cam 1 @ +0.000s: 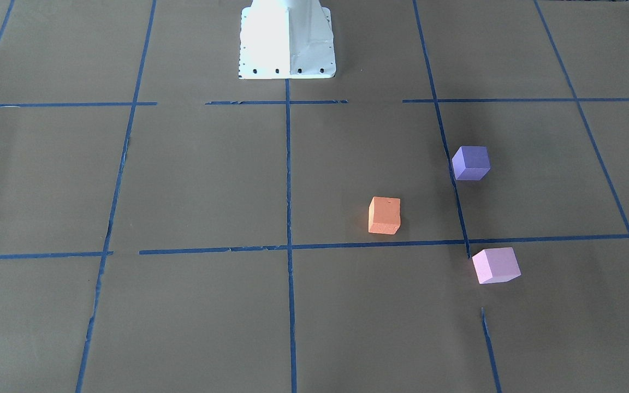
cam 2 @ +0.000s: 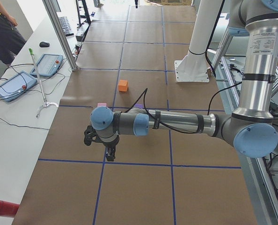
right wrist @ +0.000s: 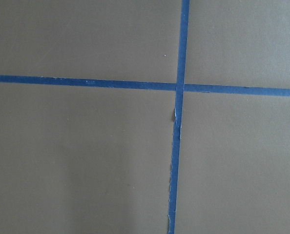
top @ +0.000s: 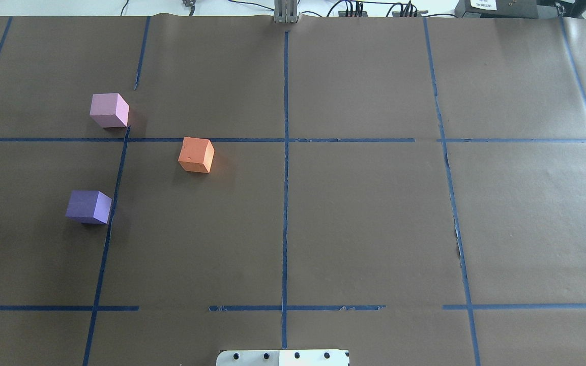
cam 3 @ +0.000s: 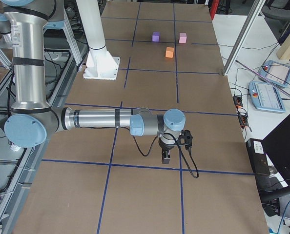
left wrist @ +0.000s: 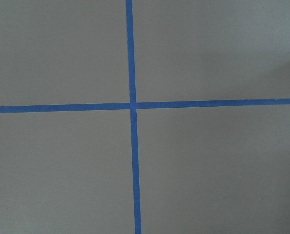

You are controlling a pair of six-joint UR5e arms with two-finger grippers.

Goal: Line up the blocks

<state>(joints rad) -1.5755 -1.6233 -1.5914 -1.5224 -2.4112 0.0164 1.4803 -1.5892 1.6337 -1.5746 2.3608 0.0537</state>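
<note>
Blocks: the orange block [top: 196,154], purple block [top: 88,207] and pink block [top: 109,110] sit apart in a loose triangle on the robot's left half of the bench [top: 364,218]. No line yet!
Left tool [cam 2: 110,157]: hangs pointing down over bare paper, well short of the blocks; released or clenched, I cannot tell.
Right tool [cam 3: 166,160]: far from the blocks; its grip state cannot be told either.
Step in hand: probably the first reach.
Doing it well: pink and purple nearly align along the blue tape [top: 118,173], so carrying orange between them looks cheapest. Square the jaws to its turned faces and squeeze softly.
Surface: flat brown paper, tape frayed in places.
Room: a person [cam 2: 1,28] stands beside a side table with tablets [cam 2: 47,65].
</note>
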